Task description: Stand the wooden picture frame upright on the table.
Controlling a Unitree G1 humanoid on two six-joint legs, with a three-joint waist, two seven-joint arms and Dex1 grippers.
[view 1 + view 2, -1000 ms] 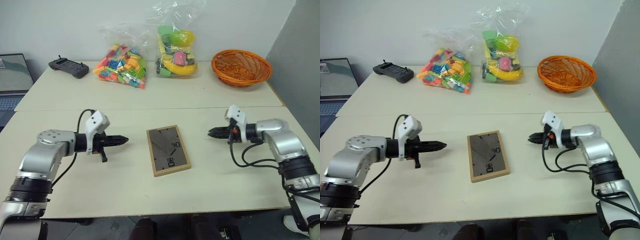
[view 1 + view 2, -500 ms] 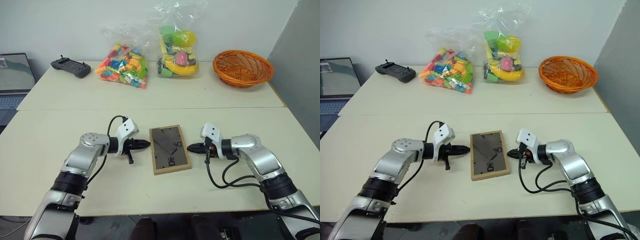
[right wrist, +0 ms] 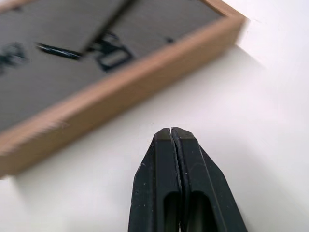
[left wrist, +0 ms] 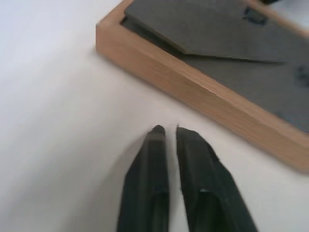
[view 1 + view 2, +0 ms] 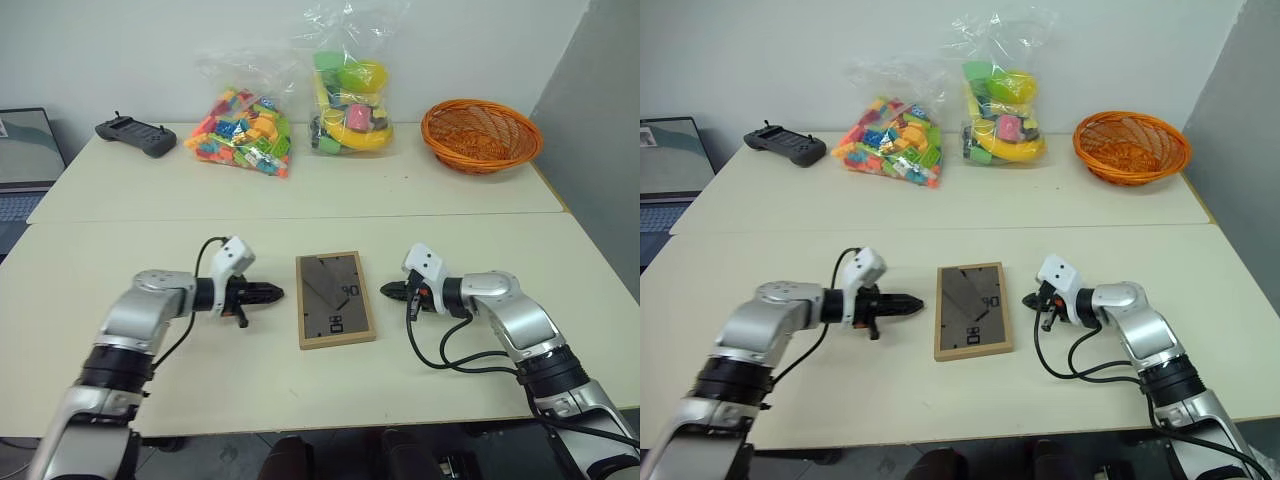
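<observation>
On the large pale beige table [image 5: 450,380], crossed by a seam line, the biggest things sit along the far side: a round orange wicker basket [image 5: 482,134], a clear bag of mixed colourful building blocks [image 5: 240,132] and a second clear bag of yellow and green plastic toys [image 5: 350,100], its top cut off by the picture edge. An open laptop [image 5: 22,160] at the far left is cut off too. The small rectangular light-wood picture frame [image 5: 334,299] lies flat near the middle of the near half, its dark grey-brown back facing up, so the front is hidden; the small black marks on the back are hard to make out. A black handheld controller [image 5: 136,134] rests at the far left corner. The left gripper [image 5: 274,294] points at the frame's left edge, close beside it but apart, its fingers [image 4: 193,145] parted by a narrow slit and holding nothing. The right gripper [image 5: 387,291] faces the opposite edge, fingers [image 3: 186,145] pressed together, empty, just short of the wood.
</observation>
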